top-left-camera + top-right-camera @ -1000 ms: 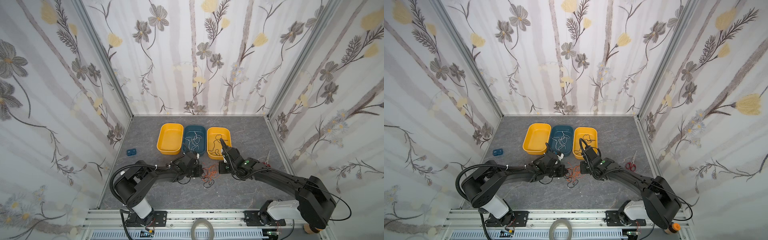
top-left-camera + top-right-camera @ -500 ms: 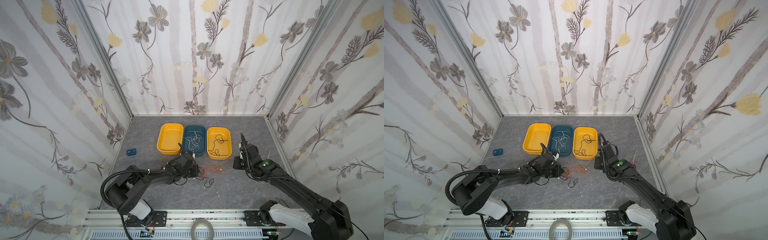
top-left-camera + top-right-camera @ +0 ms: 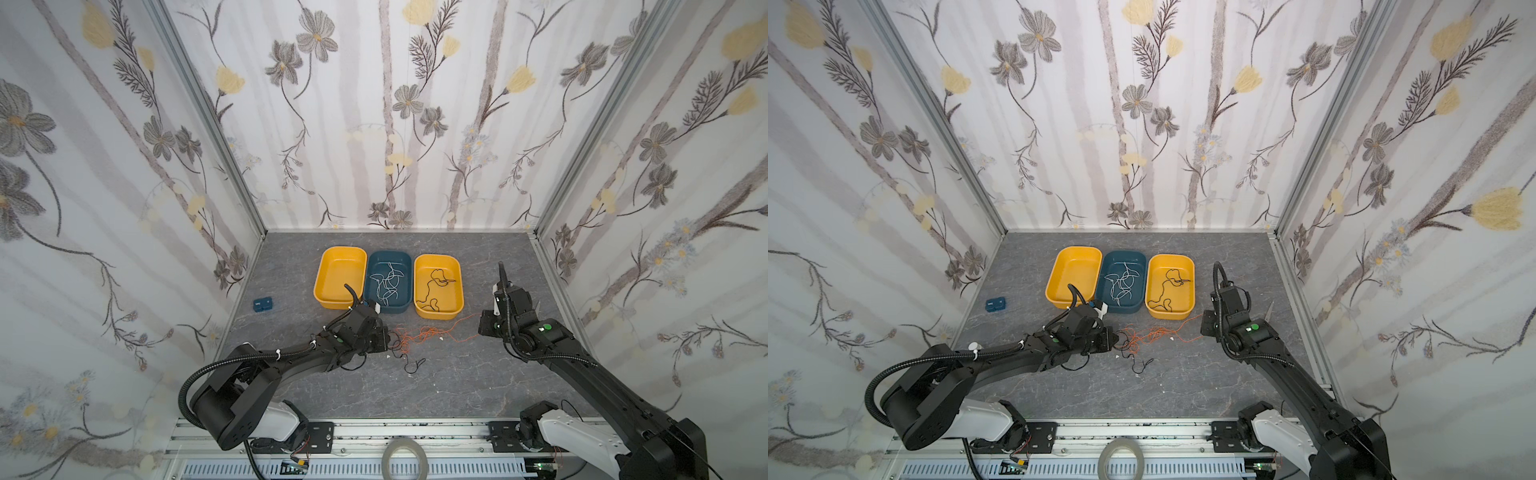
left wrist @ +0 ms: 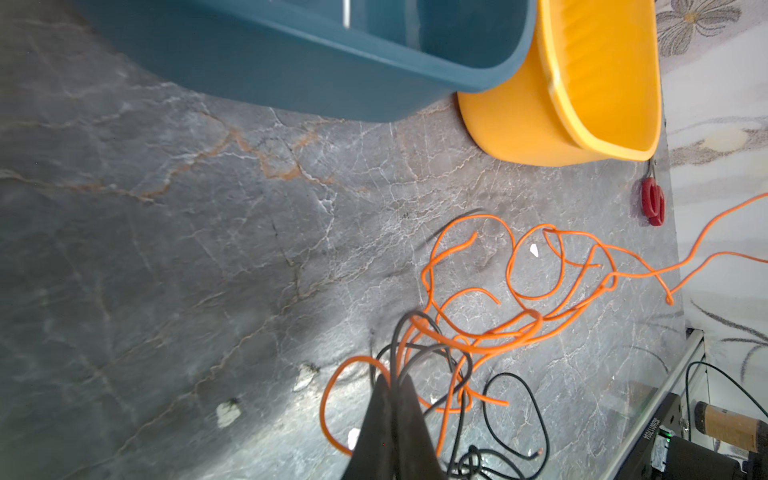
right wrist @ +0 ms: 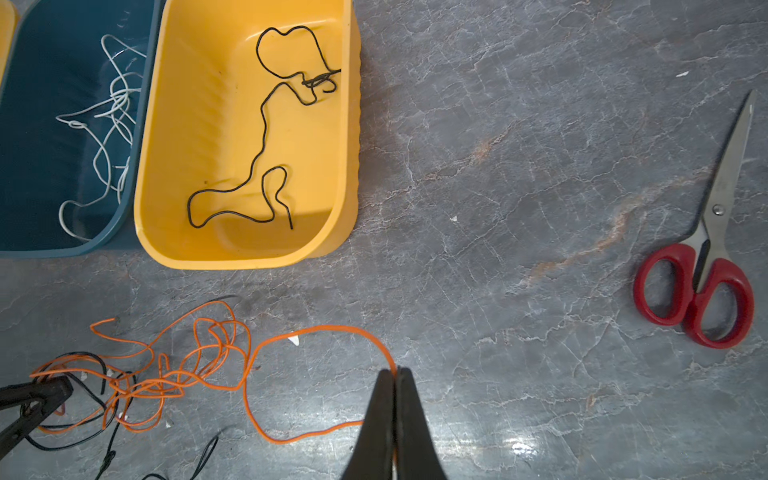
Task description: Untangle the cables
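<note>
A tangle of orange and black cables [image 3: 415,334] [image 3: 1142,336] lies on the grey table in front of the trays. My left gripper [image 3: 388,338] [image 3: 1113,338] [image 4: 394,376] sits at the tangle's left end, shut on a black cable [image 4: 471,459] among orange loops [image 4: 534,318]. My right gripper [image 3: 480,326] [image 3: 1202,324] [image 5: 395,370] is off to the right, shut on an orange cable [image 5: 324,327] that stretches back to the tangle. White cables [image 3: 390,278] [image 5: 112,124] lie in the blue tray, and one black cable [image 3: 436,286] [image 5: 264,137] in the right yellow tray.
Three trays stand in a row behind the tangle: yellow [image 3: 343,248], blue [image 5: 41,166], yellow [image 5: 340,166]. Red-handled scissors [image 5: 717,208] [image 4: 652,199] lie near the right wall. A small blue box [image 3: 262,304] sits at the left, a tape roll [image 3: 386,457] at the front rail.
My right gripper has moved right, away from the tangle, drawing an orange strand out with it. The left gripper has stayed at the tangle's left end.
</note>
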### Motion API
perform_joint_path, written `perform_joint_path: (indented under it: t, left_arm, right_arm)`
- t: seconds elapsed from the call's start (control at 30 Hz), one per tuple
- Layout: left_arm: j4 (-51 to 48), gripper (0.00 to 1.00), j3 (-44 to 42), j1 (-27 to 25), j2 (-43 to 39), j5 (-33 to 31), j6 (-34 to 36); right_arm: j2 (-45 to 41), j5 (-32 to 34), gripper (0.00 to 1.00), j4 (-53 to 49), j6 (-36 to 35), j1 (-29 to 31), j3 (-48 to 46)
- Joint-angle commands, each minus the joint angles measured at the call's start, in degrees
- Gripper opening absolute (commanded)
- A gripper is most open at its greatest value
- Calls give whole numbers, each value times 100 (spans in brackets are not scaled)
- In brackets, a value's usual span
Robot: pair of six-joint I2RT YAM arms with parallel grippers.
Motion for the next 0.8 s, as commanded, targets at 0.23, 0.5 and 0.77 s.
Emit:
perform_joint_path:
  t: [0.23, 0.5, 0.77]
  left_arm:
    - [-404, 14, -13, 152, -368, -133, 152]
    - [-723, 40, 25, 257, -712, -135, 277]
    - [-440, 55, 257, 143, -705, 532, 293]
  right_arm:
    - [255, -1046, 0, 364, -71, 22, -59]
    - [354, -1435, 0, 636, -48, 309, -7]
    - [380, -1844, 0, 659, -98, 827, 425]
